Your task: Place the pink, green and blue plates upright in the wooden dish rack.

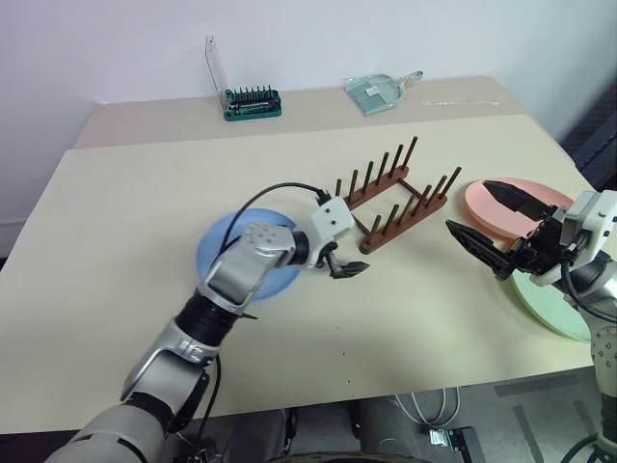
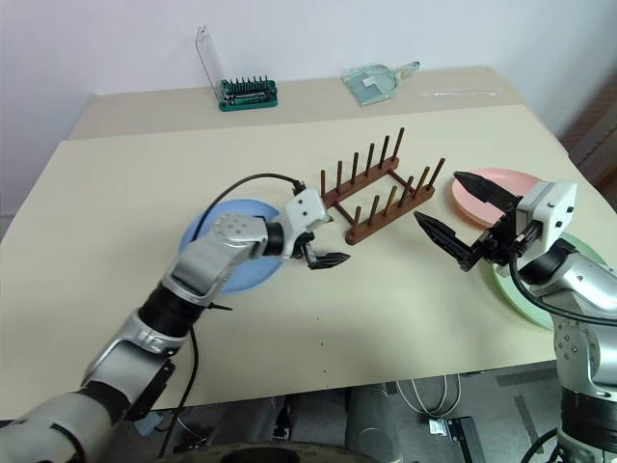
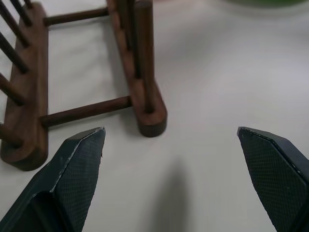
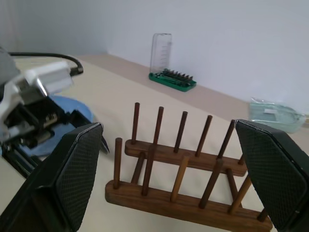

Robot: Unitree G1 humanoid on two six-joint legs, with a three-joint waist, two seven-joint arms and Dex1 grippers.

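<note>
A beige table (image 1: 125,318) seen from above. Toward the left, a blue plate (image 1: 220,253) lies flat, partly covered by the left arm. The left gripper (image 1: 349,268) hovers just past the plate with its two black fingers spread apart, holding nothing, near the closer end of the wooden dish rack (image 1: 395,196). The rack stands empty at the table's middle, its pegs upright. Right of it, the right gripper (image 1: 482,218) is raised above the table, fingers wide apart and empty. Behind it a pink plate (image 1: 482,207) lies flat, and a green plate (image 1: 551,307) lies flat at the table's right edge, closer in. At the back sit a green tool holder (image 1: 251,102) and a clear dustpan (image 1: 381,92).
</note>
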